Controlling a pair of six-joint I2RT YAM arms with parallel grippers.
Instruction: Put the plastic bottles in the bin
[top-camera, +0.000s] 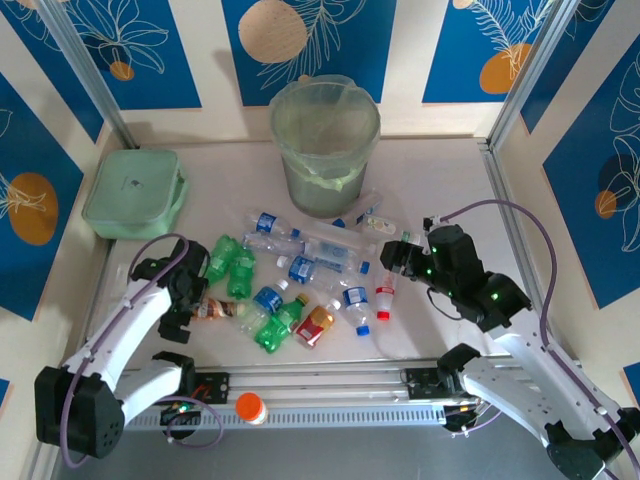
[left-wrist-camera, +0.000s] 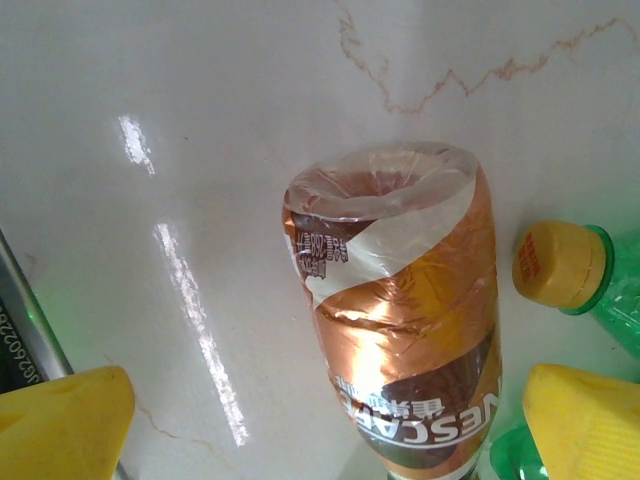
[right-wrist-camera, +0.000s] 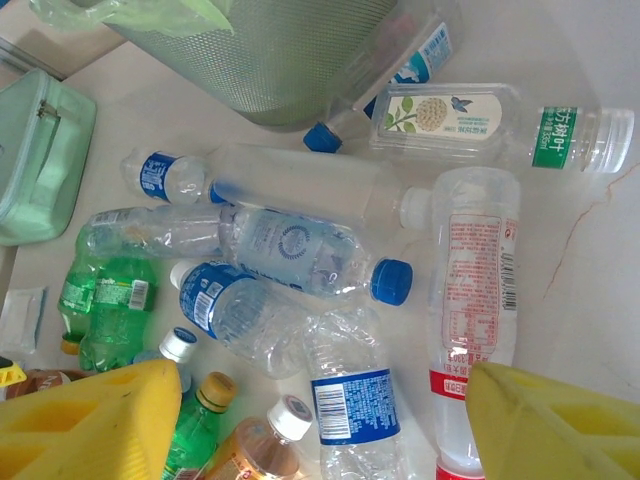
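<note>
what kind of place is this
Probably a robot lab workcell: aluminium frame posts hold printed blue wall panels, and a rail at the near edge carries the left arm and right arm.

Bright, sharp, glare streaks on tabletop (left-wrist-camera: 190, 290)

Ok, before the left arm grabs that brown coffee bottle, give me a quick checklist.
1. Left tool open: ok.
2. Brown coffee bottle lying between its fingers: ok.
3. Room around the grasp: not ok, the yellow-capped green bottle crowds one finger.
4. Bin upright, mouth open: ok.
5. Right tool open and empty above the bottle pile: ok.
</note>
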